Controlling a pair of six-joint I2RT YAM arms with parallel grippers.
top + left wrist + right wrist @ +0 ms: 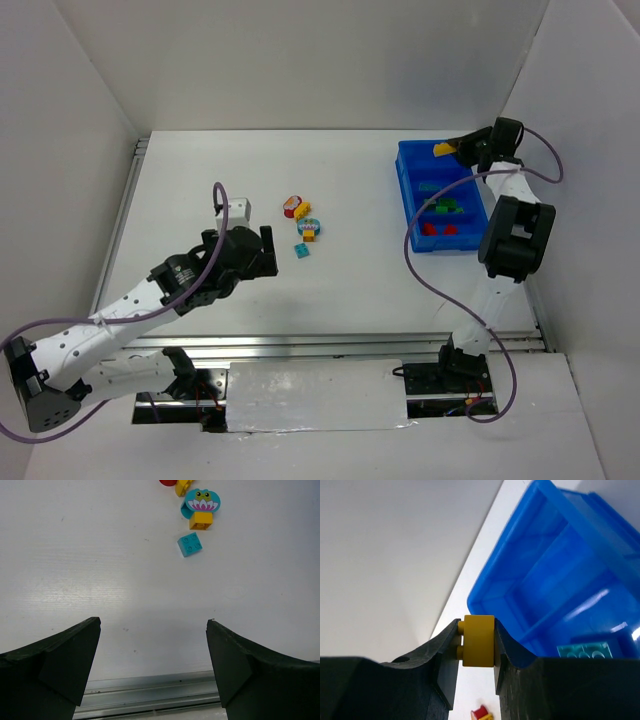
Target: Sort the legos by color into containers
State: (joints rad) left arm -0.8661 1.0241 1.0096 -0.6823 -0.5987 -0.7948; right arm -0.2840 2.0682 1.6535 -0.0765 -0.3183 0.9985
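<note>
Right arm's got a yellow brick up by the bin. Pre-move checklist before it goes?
1. Right pincer shut on yellow brick: ok.
2. Brick inside blue bin rim line: cannot tell, it hangs near the far edge.
3. Far compartment free of other colours: ok.
4. Left pincer open, away from bin: ok.
5. All bricks binned: not ok, teal brick lies loose.

1 blue bin (pixel 403 190), 1 held yellow brick (pixel 479 640), 5 loose bricks (pixel 300 250).
</note>
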